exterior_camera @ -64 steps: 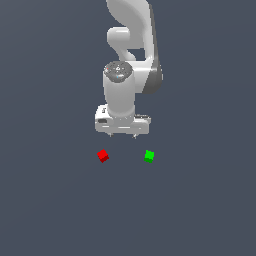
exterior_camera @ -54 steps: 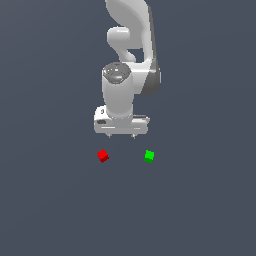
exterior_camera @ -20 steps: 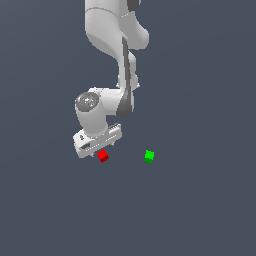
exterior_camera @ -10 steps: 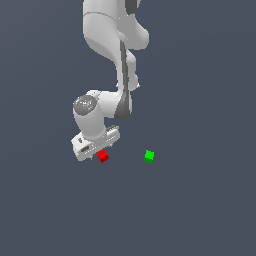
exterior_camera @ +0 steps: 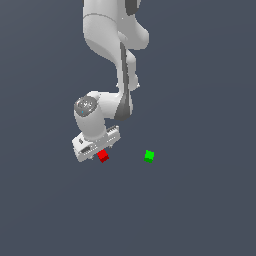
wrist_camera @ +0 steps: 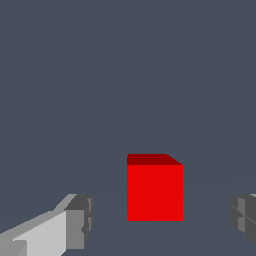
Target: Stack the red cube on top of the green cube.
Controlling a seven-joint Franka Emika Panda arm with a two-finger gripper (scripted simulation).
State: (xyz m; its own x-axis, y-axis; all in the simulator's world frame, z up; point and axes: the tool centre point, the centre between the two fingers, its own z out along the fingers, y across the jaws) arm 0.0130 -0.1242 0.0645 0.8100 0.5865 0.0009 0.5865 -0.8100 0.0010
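Observation:
The red cube (exterior_camera: 103, 156) lies on the dark grey floor, partly covered by the gripper hand in the exterior view. In the wrist view the red cube (wrist_camera: 154, 188) sits between my two fingertips (wrist_camera: 80, 222), with a gap on each side. My gripper (wrist_camera: 161, 220) is open and low above the cube, not touching it. In the exterior view my gripper (exterior_camera: 100, 152) sits just over the cube. The green cube (exterior_camera: 149, 156) lies on the floor to the exterior view's right of the red cube, apart from it.
The white arm (exterior_camera: 107, 60) rises above the gripper. The flat dark grey floor (exterior_camera: 200, 210) surrounds both cubes.
The arm has swung from above the space between the cubes to the exterior view's left and come down over the red cube. Both cubes have stayed in place.

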